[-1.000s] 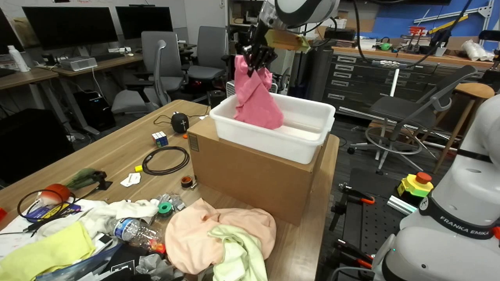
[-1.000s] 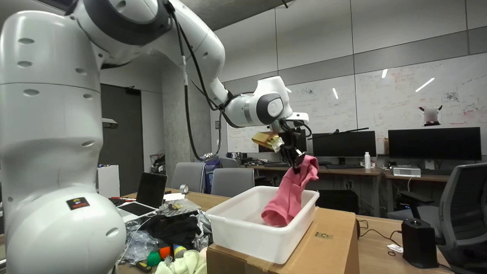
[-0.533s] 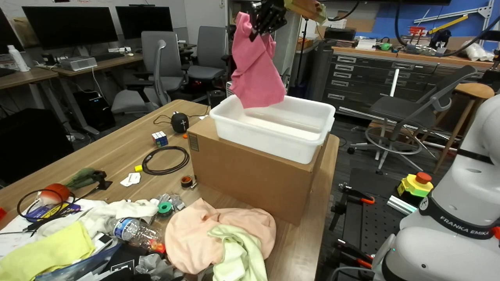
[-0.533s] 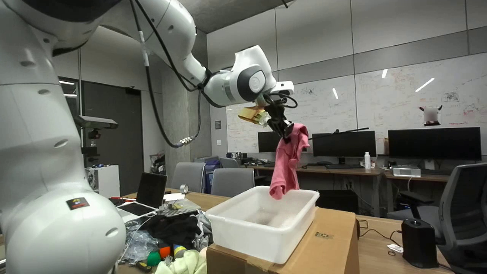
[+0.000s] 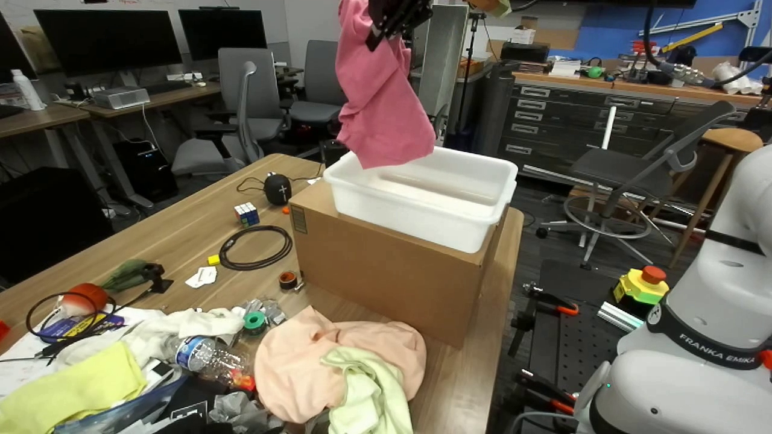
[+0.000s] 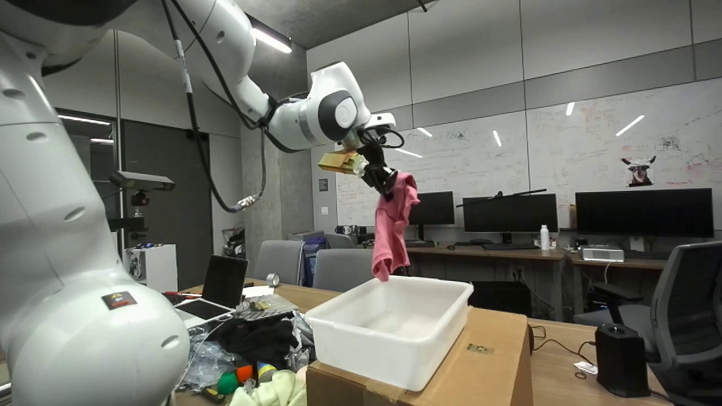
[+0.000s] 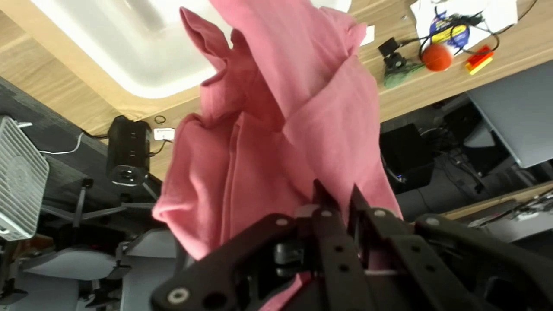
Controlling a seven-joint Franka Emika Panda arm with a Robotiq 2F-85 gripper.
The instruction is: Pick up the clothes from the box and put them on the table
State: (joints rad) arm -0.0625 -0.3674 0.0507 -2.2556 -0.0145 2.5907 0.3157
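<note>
A pink cloth (image 5: 383,108) hangs from my gripper (image 5: 375,37) above the white bin (image 5: 410,223). It shows in the other views too, as the pink cloth (image 6: 392,231) and the folded pink cloth (image 7: 268,151). The gripper (image 7: 335,182) is closed on the cloth with a narrow gap between its fingertips; folds lie between and around them. The cloth's lower end hangs near the bin rim's height, over its far side. The bin stands on a cardboard box (image 5: 386,277) on the wooden table (image 5: 458,392). A peach cloth (image 5: 301,367) and a light green cloth (image 5: 377,395) lie on the table.
A yellow cloth (image 5: 78,386), a plastic bottle (image 5: 205,355) and other clutter lie at the table's near left. A coiled cable (image 5: 256,265), a Rubik's cube (image 5: 246,214) and a black speaker (image 5: 277,189) stand beside the box. A laptop (image 6: 223,285) sits behind the clutter.
The pink cloth has risen out of the bin with my gripper still closed on it. In the last half second gripper and cloth have shifted leftward in both exterior views.
</note>
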